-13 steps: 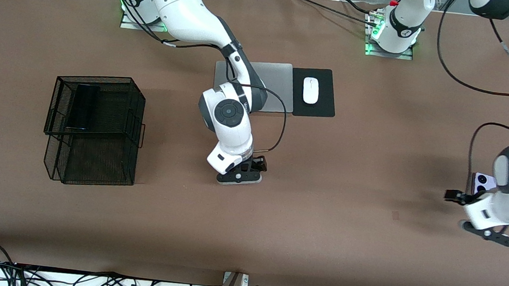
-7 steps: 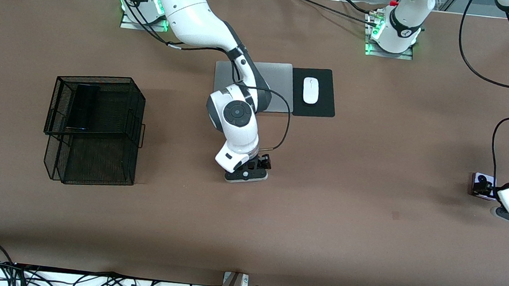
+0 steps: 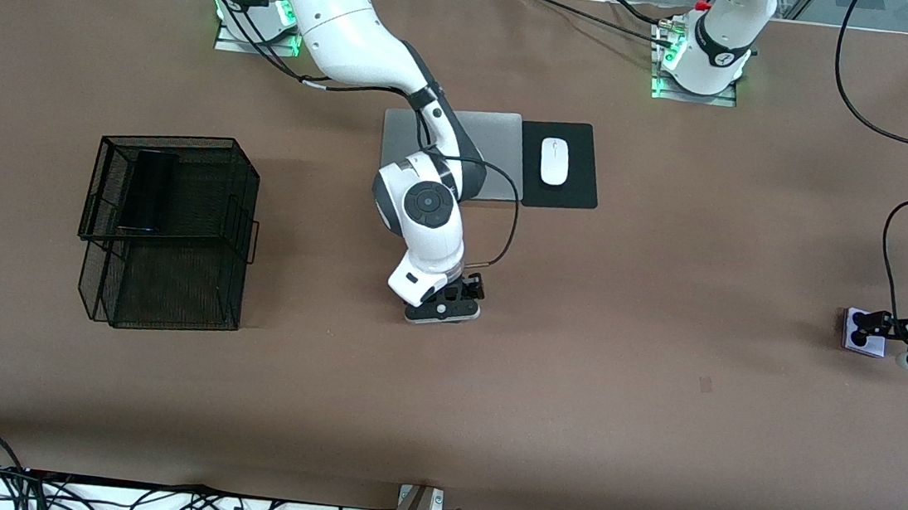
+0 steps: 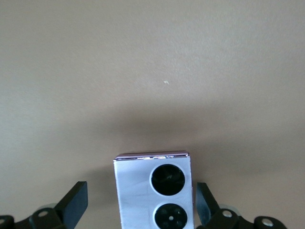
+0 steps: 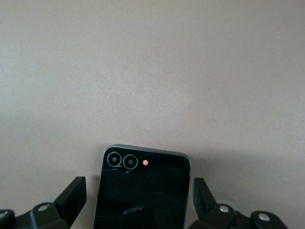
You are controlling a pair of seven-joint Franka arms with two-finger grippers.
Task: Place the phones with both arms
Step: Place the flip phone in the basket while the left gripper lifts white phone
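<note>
The small lavender-white phone with two black circles lies flat on the table at the left arm's end. My left gripper is low over it, open. In the left wrist view the phone lies between the spread fingers of the left gripper. My right gripper is low at mid-table, open, and hides the small dark phone in the front view. In the right wrist view that phone lies between the fingers of the right gripper. The long black phone lies on the upper tier of the basket.
A black two-tier wire basket stands toward the right arm's end. A grey laptop and a white mouse on a black mat lie near the arms' bases, farther from the camera than the right gripper.
The left arm has swung toward its end of the table and come down over the lavender-white phone. The right gripper has shifted slightly and come lower over the dark phone.
</note>
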